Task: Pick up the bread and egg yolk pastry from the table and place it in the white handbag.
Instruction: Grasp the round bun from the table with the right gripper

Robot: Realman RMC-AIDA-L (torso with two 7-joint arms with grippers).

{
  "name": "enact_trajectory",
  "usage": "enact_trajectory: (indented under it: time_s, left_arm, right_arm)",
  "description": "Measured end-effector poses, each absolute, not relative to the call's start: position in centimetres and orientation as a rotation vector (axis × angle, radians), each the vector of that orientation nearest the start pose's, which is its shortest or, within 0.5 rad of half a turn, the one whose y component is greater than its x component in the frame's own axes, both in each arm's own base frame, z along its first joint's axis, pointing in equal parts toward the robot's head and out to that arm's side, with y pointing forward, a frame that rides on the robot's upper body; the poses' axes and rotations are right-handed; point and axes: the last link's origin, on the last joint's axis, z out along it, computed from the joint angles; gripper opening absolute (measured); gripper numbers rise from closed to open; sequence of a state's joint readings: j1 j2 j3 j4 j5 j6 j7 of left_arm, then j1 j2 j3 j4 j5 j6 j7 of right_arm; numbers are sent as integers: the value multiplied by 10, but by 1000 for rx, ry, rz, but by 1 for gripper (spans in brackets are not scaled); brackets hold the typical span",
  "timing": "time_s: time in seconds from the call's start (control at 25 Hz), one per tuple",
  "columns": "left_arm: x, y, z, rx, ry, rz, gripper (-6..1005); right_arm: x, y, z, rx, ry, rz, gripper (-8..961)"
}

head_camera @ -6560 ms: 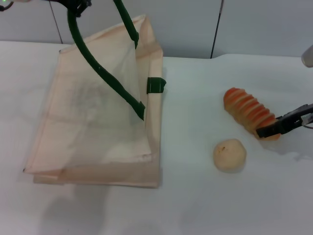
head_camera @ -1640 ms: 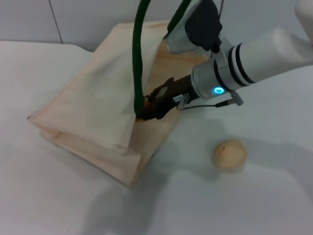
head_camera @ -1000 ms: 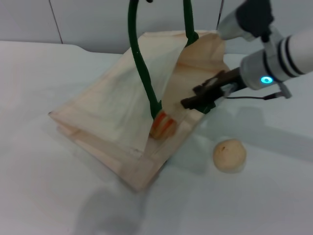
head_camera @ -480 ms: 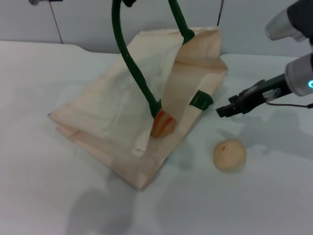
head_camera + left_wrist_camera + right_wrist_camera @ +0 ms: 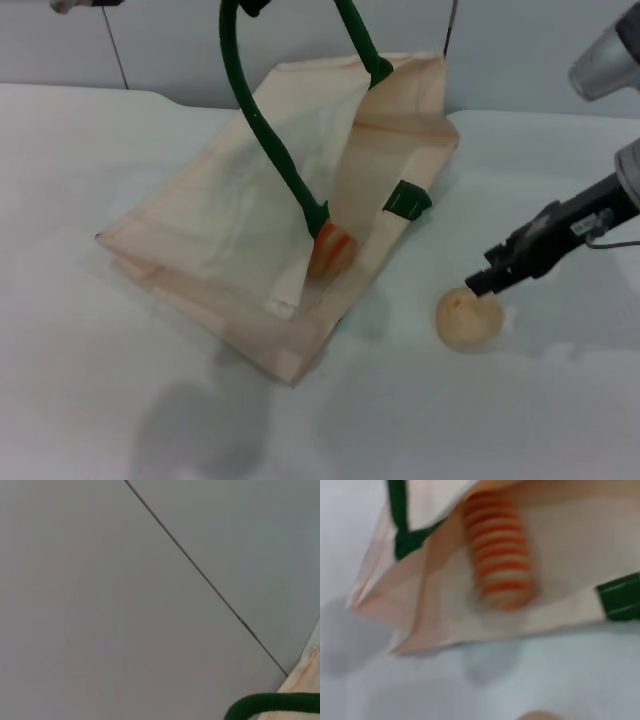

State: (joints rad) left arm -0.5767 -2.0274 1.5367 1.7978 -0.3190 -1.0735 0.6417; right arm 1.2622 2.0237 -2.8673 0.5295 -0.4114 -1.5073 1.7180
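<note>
The white handbag [image 5: 230, 230] lies tilted on the table with its mouth pulled open. Its green handles [image 5: 262, 130] rise to the top edge, where only a dark sliver of my left gripper [image 5: 248, 5] shows, holding them up. The bread [image 5: 332, 250] lies inside the bag's mouth, and the right wrist view shows its orange ridges [image 5: 500, 550]. On the table right of the bag sits the egg yolk pastry [image 5: 470, 318]. My right gripper [image 5: 487, 282] hovers at the pastry's upper right edge with its dark tip just above it.
A green tab [image 5: 405, 200] sticks out on the bag's right edge. The white table [image 5: 120, 400] runs back to a grey wall [image 5: 125, 580]. The left wrist view shows part of a green handle [image 5: 270, 704] and a bag corner [image 5: 307, 680].
My right gripper has drawn back from the bag's mouth and risen, moving right to over the pastry. The bread stays in the bag, which is still held up by its handles.
</note>
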Motion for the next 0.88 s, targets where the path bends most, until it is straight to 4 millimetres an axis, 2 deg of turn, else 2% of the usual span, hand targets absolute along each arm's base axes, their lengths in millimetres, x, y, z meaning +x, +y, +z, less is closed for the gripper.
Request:
enact_trajectory:
  time_s: [0.36,0.88]
  left_arm:
    - [-58,396,77,-2143,9,111,127]
    - [-56,396,77,-2147,11,113,126]
  right_arm:
    - [189,412,0,-2908,869,-458,601]
    - [185,412,-25,-2926,846,-475,608]
